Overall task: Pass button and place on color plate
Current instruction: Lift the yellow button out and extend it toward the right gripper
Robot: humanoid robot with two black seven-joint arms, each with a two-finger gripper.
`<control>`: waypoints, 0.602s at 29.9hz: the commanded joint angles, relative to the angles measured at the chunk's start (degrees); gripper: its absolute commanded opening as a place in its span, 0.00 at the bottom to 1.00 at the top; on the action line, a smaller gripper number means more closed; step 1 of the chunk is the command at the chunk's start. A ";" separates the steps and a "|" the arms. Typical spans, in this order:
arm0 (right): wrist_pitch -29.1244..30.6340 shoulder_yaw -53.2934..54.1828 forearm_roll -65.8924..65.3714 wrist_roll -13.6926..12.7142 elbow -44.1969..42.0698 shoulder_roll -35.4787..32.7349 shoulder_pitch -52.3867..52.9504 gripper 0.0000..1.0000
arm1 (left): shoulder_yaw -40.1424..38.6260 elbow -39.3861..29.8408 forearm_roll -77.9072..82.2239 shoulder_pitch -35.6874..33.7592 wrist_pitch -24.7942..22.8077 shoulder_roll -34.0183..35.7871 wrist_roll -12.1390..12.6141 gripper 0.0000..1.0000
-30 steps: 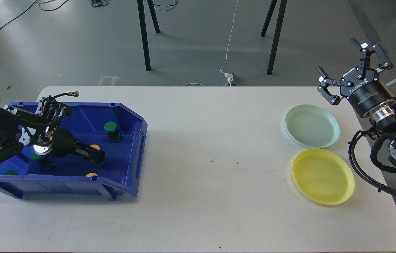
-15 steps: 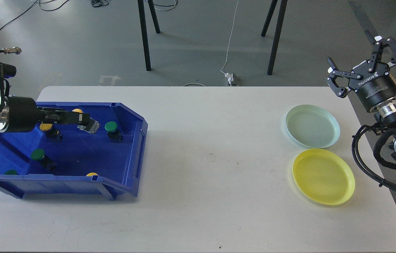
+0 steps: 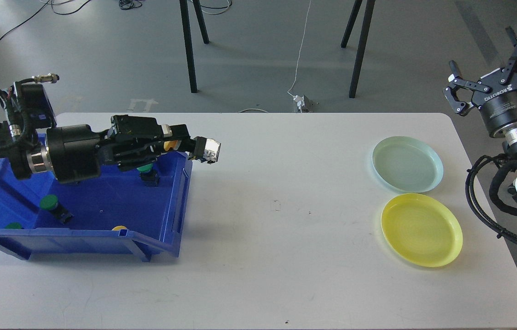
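**Carrying a yellow button toward the hand-off**

Reaching rightward across the left-centre of the frame, the left gripper (image 3: pixel 180 145) is closed on a yellow button (image 3: pixel 168 145), whose yellow cap peeks out between the fingers while its pale body (image 3: pixel 210 150) juts past the tips, above the right wall of the blue bin (image 3: pixel 173 215). The button's long axis runs roughly left to right, pointing at the far side. The right gripper (image 3: pixel 492 68) waits at the upper right corner, fingers spread wide, well apart from the button (most of the table lies between them). Below it sit the pale green plate (image 3: pixel 432 158) and the yellow plate (image 3: pixel 451 227), the likely target by colour.
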 commanded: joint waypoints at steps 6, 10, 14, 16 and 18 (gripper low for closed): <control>-1.41 -1.44 -17.45 0.25 15.23 -4.04 -6.88 1.00 | -5.41 5.46 -13.59 0.94 3.19 -14.22 -0.01 0.09; -1.32 -3.98 -19.65 0.69 19.80 -4.74 -7.15 1.00 | -5.59 11.36 -13.59 3.57 3.37 -21.35 -0.01 0.09; -1.15 -8.47 -21.06 3.33 22.62 -4.04 -5.84 1.00 | -6.20 12.34 -13.68 4.55 3.38 -22.60 -0.01 0.10; -0.97 -10.49 -21.85 3.94 22.37 -3.25 -4.08 1.00 | -6.20 12.34 -13.68 4.55 3.37 -22.60 -0.01 0.10; -0.97 -13.91 -22.64 4.03 21.58 -1.24 -1.45 1.00 | -6.20 12.34 -13.68 4.55 3.29 -22.60 -0.01 0.10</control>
